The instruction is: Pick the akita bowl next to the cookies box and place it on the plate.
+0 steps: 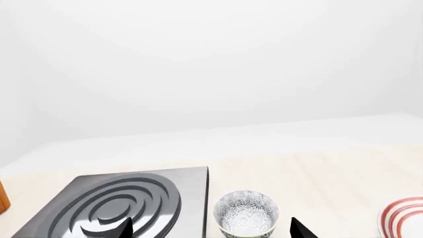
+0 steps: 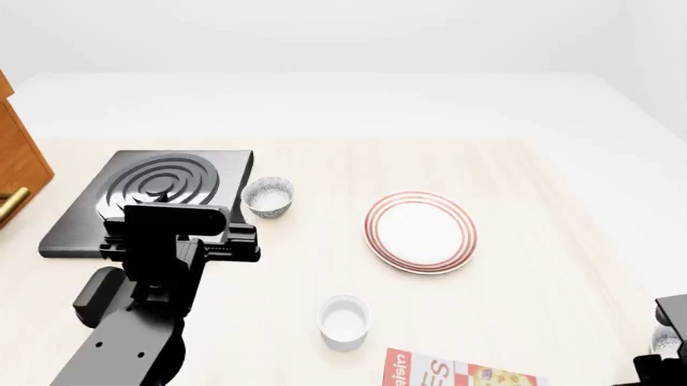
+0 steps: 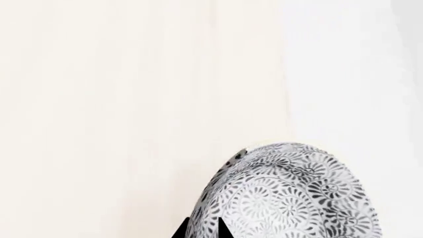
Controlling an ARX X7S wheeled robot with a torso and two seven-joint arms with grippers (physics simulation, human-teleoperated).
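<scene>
My right gripper is shut on the rim of a speckled grey-and-white akita bowl, one fingertip on each side of its wall. In the head view that gripper sits at the lower right edge, right of the cookies box, and only a sliver of the bowl shows. The ringed plate lies mid-table. A second akita bowl stands beside the stove plate. My left gripper is open, with that bowl just ahead between its spread fingertips.
A grey stove plate with spiral rings lies at the left, next to the second bowl. A plain white cup stands in front of the plate. A wooden cabinet stands at the far left edge.
</scene>
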